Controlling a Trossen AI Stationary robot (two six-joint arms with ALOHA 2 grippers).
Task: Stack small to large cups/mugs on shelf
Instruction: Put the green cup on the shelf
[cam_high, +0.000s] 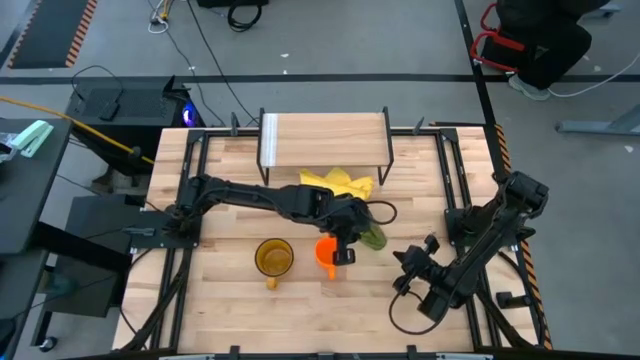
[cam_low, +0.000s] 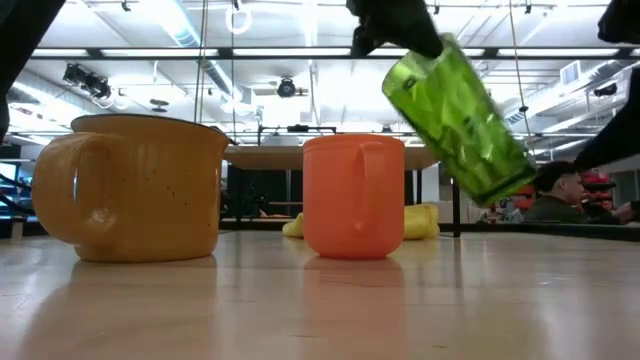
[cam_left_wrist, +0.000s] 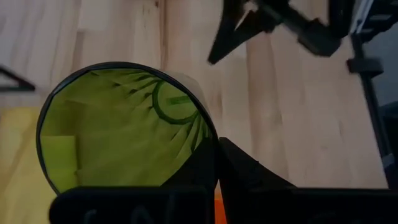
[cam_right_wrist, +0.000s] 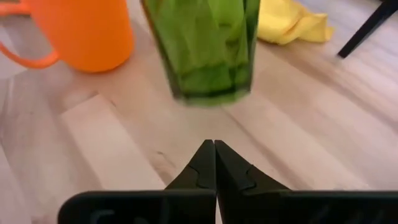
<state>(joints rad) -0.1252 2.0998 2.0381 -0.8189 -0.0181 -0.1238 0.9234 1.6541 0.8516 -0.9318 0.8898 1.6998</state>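
Note:
The tall green tumbler (cam_low: 458, 115) is off the table and tilted, held at its top by my left gripper (cam_low: 395, 28), just beyond the small orange mug (cam_high: 326, 250) toward the table's right. That mug and the wider amber-yellow mug (cam_high: 273, 258) stand upright on their bases on the tabletop. The shelf (cam_high: 325, 138) stands on thin black legs at the far edge. My right gripper (cam_right_wrist: 214, 158) is shut on nothing, low at the near right, pointing at the tumbler (cam_right_wrist: 202, 50). My left gripper (cam_left_wrist: 214, 152) has the green tumbler by its rim (cam_left_wrist: 208, 134), the wall passing between the two fingers, one finger (cam_left_wrist: 249, 177) outside and the other seemingly inside the mouth. The tumbler hangs clear of the table, tilted, with its base (cam_low: 505, 185) toward the table's right.
A crumpled yellow cloth (cam_high: 338, 183) lies in front of the shelf, behind the mugs. Black frame rails (cam_high: 190, 190) run along both sides of the slatted tabletop. Bare wood (cam_high: 240, 310) lies near the front edge. A person sits in the room beyond (cam_low: 560, 195).

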